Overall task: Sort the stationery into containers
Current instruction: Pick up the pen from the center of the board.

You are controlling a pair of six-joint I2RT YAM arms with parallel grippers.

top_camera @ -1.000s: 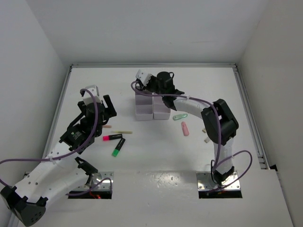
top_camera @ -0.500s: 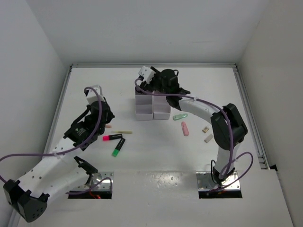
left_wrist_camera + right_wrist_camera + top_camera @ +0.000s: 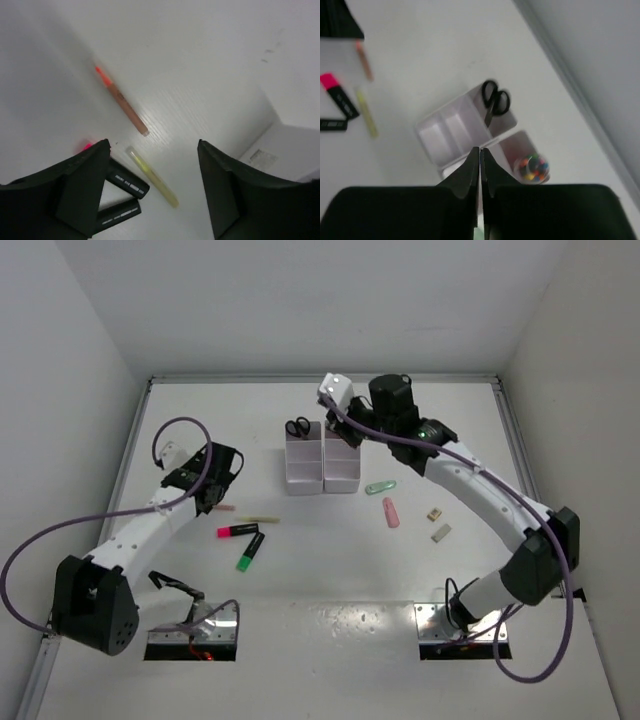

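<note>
Two white containers stand side by side at the table's middle back. Black-handled scissors lie in the left one's far compartment, also in the right wrist view. My right gripper is shut and empty, above the boxes. My left gripper is open and empty above the pink stick and yellow stick. A pink highlighter and a green highlighter lie nearby. The green clip, a pink piece and beige blocks lie to the right.
A small round tub of coloured bits sits in the right container's far compartment. The raised table rim runs along the right side, and white walls close in the left, back and right.
My right gripper has risen and moved right off the left container, and the scissors now show in its far compartment. My left arm has come down; its gripper is over the sticks.
</note>
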